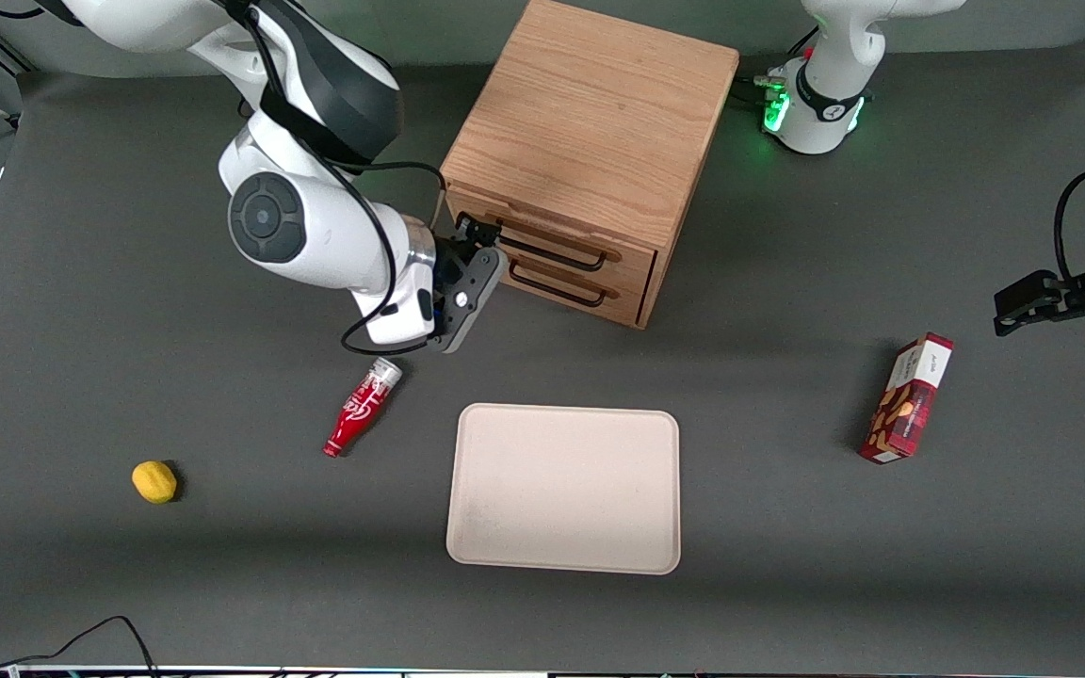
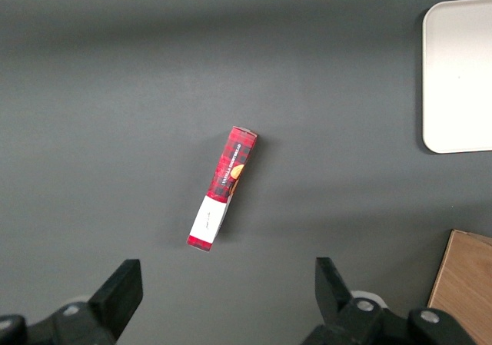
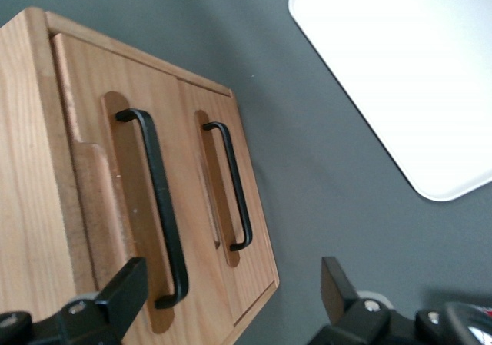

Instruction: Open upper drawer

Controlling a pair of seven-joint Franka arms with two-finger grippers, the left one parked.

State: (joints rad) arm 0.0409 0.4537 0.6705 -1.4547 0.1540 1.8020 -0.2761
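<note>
- Nothing of the opening itself looks done: the upper drawer [image 1: 557, 247] sits shut, or at most barely started, in the oak cabinet [image 1: 590, 141], its front close to level with the lower drawer [image 1: 566, 282] beneath it.
- Both drawers carry thin black wire handles; the upper handle [image 3: 157, 207] shows bare in the right wrist view, with nothing closed around it.
- The approach is well along. The gripper [image 1: 469, 247] hangs in front of the cabinet, at the end of the upper handle that lies toward the working arm's end of the bench [image 1: 81, 330], near it but apparently not yet on it.
- Its jaws stand wide, and nothing is held between them; one finger [image 3: 123, 295] lies level with the end of the upper handle in the right wrist view.
- Left to do, as I judge it: bring the jaws over the upper handle's bar, close on it, then pull straight out from the cabinet front.
- Elsewhere on the bench, nearer the front camera than the cabinet, lie a red bottle [image 1: 361, 408], a yellow lemon [image 1: 154, 481], a pale tray [image 1: 565, 488] and a red tartan box [image 1: 907, 399]; none looks to block the drawer's path.
</note>
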